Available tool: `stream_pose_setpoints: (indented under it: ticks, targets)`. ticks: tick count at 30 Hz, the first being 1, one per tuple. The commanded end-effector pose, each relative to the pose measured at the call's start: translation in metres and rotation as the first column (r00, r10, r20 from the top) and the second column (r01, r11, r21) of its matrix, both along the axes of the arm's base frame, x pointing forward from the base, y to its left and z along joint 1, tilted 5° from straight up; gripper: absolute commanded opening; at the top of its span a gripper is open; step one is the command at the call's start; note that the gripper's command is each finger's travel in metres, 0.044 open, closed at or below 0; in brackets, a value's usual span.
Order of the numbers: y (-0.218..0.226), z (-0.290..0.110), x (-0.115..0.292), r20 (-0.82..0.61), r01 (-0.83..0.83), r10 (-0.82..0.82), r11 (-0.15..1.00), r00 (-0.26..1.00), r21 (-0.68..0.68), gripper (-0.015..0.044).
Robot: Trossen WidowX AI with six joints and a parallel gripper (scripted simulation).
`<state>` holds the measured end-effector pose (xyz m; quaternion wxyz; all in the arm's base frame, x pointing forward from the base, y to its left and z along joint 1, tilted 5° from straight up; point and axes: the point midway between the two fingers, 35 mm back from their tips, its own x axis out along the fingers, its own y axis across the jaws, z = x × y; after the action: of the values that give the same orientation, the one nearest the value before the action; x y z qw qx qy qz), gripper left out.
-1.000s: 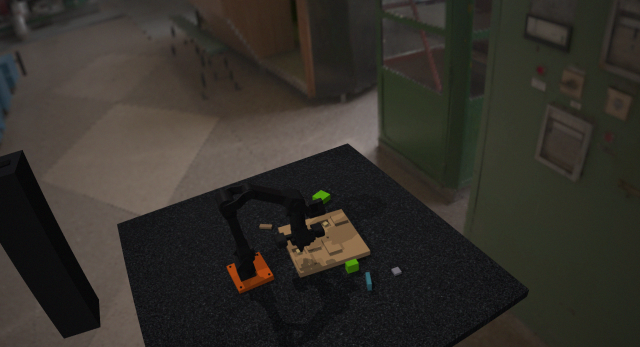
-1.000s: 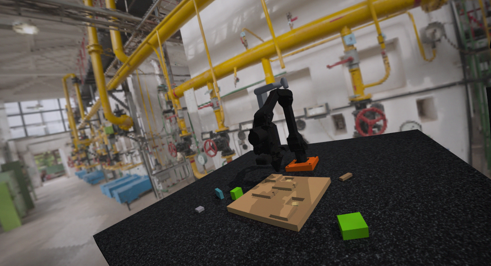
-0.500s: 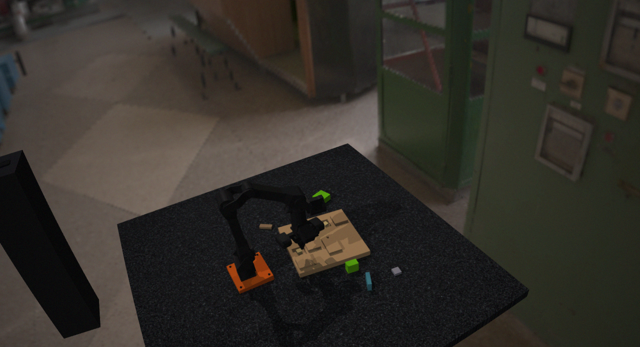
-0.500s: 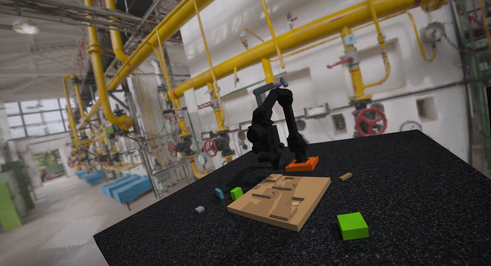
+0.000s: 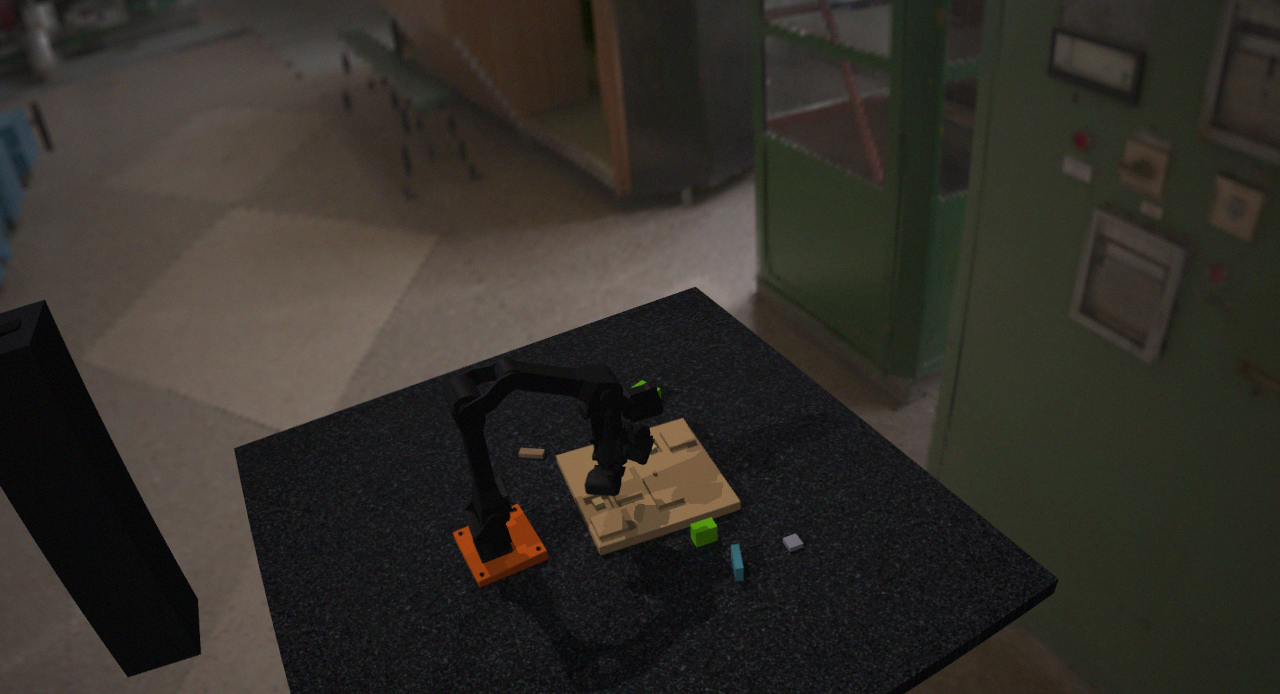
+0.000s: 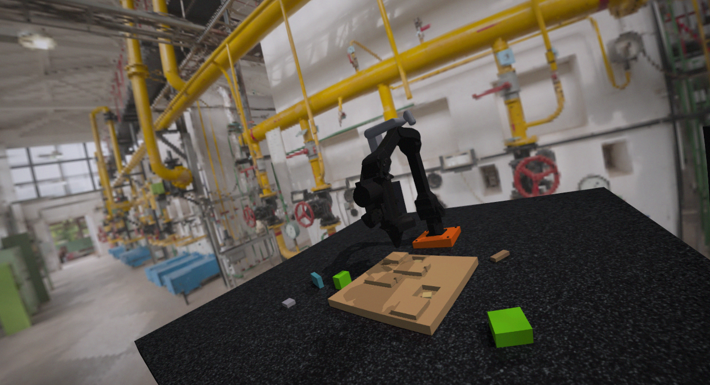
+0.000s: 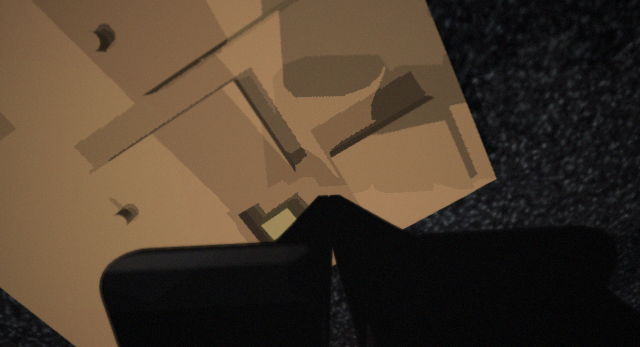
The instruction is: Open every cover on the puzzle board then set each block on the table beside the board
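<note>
the task looks well along but not finished. five blocks already rest on the dark surface (image 6: 596, 283) off the puzzle board (image 6: 446, 310): a large green block (image 6: 510, 326) near the board's closest corner in the exterior view, a small green block (image 6: 341, 279) just beside its far-left edge, a teal block (image 6: 317, 279) next to that, a small grey block (image 6: 288, 302) a little further out, and a tan block (image 6: 499, 256) on the side toward the orange base plate (image 6: 449, 242). on the board several covers (image 6: 411, 307) appear shifted off their wells, though whether every one is fully open is hard to tell. at least one piece is left: a pale yellow block (image 7: 280, 223) sits in a well that is uncovered, so i judge that lifting it out, then retreating, is what remains. the pincer (image 7: 330, 207) is clenched with its tips pressed together and holds nothing; it hangs above the board near that well, and i cannot tell whether the tips touch the board.
</note>
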<state>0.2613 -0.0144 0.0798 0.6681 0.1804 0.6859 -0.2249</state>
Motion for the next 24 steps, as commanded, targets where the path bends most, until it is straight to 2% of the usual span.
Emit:
stream_pose_setpoints:
  ticks: [1, 7, 12, 17, 22, 24]
  targets:
    - [0.010, 0.005, 0.034, -0.020, -0.770, 0.771, 0.637, 0.636, 0.045, 0.0000]
    - [0.014, 0.005, 0.044, -0.018, -0.933, 0.935, 0.355, 0.355, 0.063, 0.0000]
    - [0.017, 0.005, 0.053, -0.014, -0.993, 0.996, 0.090, 0.089, 0.077, 0.0000]
    - [0.020, 0.005, 0.060, -0.006, -0.980, 0.983, -0.180, -0.181, 0.089, 0.0000]
    - [0.023, 0.005, 0.067, 0.005, -0.895, 0.899, -0.436, -0.438, 0.099, 0.0000]
    - [0.023, 0.005, 0.068, 0.008, -0.868, 0.873, -0.485, -0.487, 0.101, 0.0000]
